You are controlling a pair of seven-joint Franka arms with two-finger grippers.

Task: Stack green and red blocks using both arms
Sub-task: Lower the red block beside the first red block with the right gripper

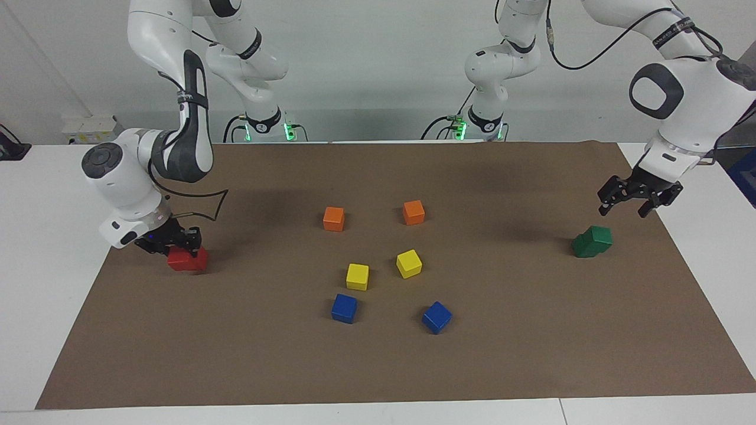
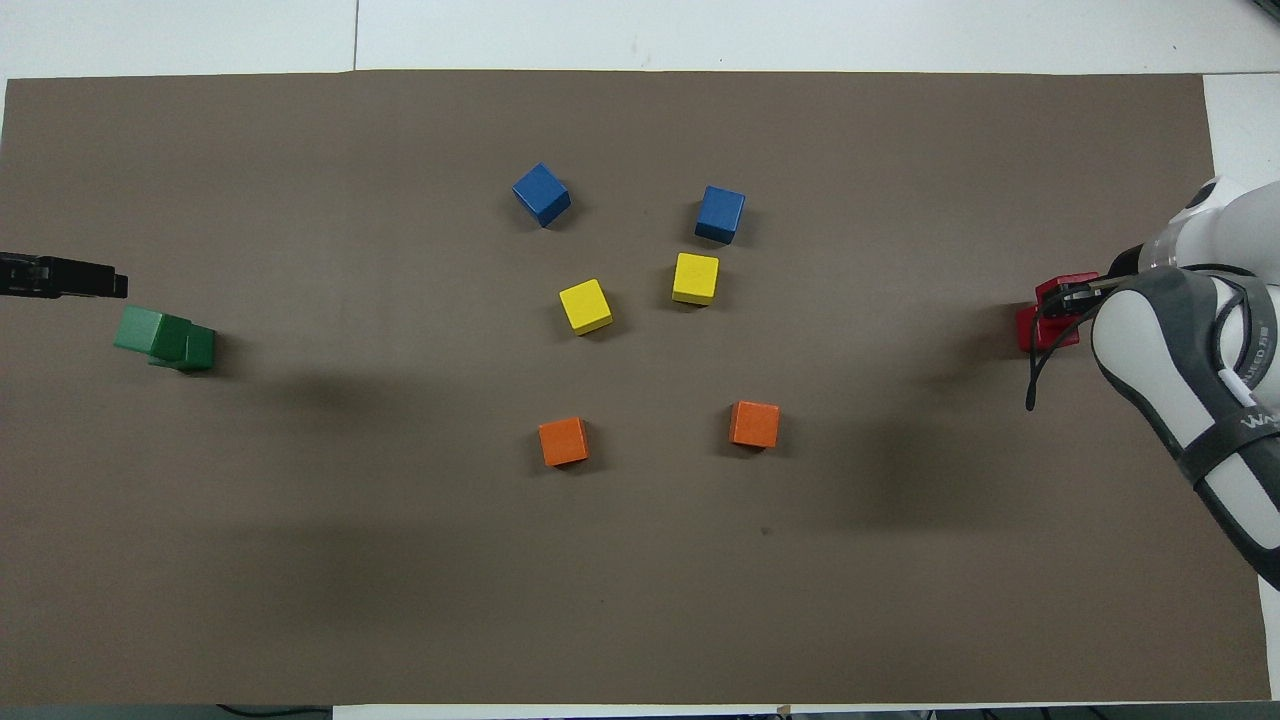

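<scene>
Two dark green blocks (image 1: 591, 241) sit together near the left arm's end of the mat; one seems to rest on the other, skewed. In the overhead view (image 2: 165, 339) they overlap. My left gripper (image 1: 627, 205) hangs open and empty just above them, and only its black tip (image 2: 70, 279) shows from overhead. The red blocks (image 1: 190, 260) are at the right arm's end. My right gripper (image 1: 182, 244) is down on top of them and hides how they sit. From overhead, red (image 2: 1042, 328) shows under and beside the gripper (image 2: 1076, 296).
Near the mat's middle are two orange cubes (image 1: 333, 218) (image 1: 413, 212), two yellow cubes (image 1: 357, 276) (image 1: 409, 263) and two blue cubes (image 1: 344, 308) (image 1: 436, 317). The brown mat (image 1: 531, 354) covers most of the white table.
</scene>
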